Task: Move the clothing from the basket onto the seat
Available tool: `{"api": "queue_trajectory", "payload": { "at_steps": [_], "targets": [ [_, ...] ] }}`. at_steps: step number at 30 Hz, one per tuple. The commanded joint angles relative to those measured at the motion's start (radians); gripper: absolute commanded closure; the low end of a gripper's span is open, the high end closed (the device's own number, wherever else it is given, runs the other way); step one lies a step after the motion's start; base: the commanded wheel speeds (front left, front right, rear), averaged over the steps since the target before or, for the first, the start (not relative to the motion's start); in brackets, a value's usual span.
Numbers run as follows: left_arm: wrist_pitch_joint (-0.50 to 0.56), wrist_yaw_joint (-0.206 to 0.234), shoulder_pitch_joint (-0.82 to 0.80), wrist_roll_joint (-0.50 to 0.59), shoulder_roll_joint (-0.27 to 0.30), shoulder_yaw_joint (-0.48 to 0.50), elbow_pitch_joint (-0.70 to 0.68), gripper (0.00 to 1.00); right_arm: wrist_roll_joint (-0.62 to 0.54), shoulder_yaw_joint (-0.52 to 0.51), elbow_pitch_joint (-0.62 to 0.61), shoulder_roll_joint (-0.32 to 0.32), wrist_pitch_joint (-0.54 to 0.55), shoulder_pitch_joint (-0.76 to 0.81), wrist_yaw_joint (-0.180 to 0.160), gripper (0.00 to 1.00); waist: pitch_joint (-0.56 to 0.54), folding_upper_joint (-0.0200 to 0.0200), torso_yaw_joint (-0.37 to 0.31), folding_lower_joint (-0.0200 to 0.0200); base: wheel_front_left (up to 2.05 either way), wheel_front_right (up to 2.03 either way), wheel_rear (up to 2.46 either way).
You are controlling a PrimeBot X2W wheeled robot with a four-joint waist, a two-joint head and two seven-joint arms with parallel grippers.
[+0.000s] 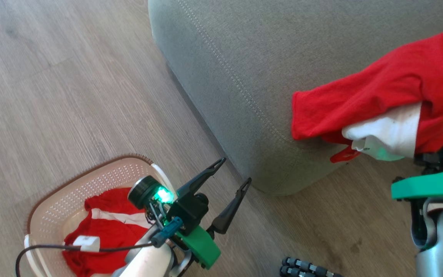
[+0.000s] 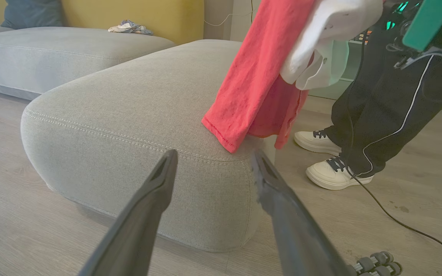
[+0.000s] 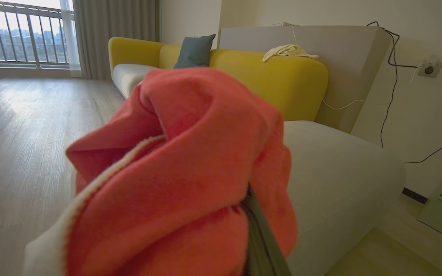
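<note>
The cream basket (image 1: 90, 169) stands on the floor at lower left with one red garment with a white band (image 1: 110, 227) lying in it. My left gripper (image 1: 235, 170) hovers open and empty between the basket and the grey-green seat (image 1: 283, 57); its fingers (image 2: 155, 191) point at the seat's rounded corner (image 2: 129, 107). My right gripper (image 1: 435, 156) is shut on the other red garment with a white panel (image 1: 383, 88), held above the seat's near corner. This garment (image 2: 251, 88) hangs with its hem brushing the cushion. The cloth (image 3: 182, 168) wraps my right fingers (image 3: 261, 241).
A person's legs and white shoes (image 2: 336, 174) stand close to the seat's corner, with a black cable (image 2: 397, 222) trailing on the wood floor. Small rollers (image 1: 302, 267) lie by the bottom edge. A yellow sofa (image 3: 274, 80) stands beyond the seat.
</note>
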Motion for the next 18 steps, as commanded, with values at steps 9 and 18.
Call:
{"api": "queue_trajectory", "payload": {
  "at_steps": [9,18],
  "targets": [
    [-0.005,-0.001,-0.027,-0.007,0.000,0.022,-0.030,0.00,-0.062,0.003,-0.042,-0.011,-0.002,-0.056,0.000,1.00,0.001,0.0000,0.001,-0.0001,0.00,0.00,0.00],
    [-0.005,-0.001,-0.056,0.022,0.039,0.045,-0.055,0.00,-0.020,-0.024,-0.037,-0.114,-0.002,-0.290,0.000,1.00,0.132,0.0000,0.018,-0.0001,0.00,0.00,0.00]
  ]
}}
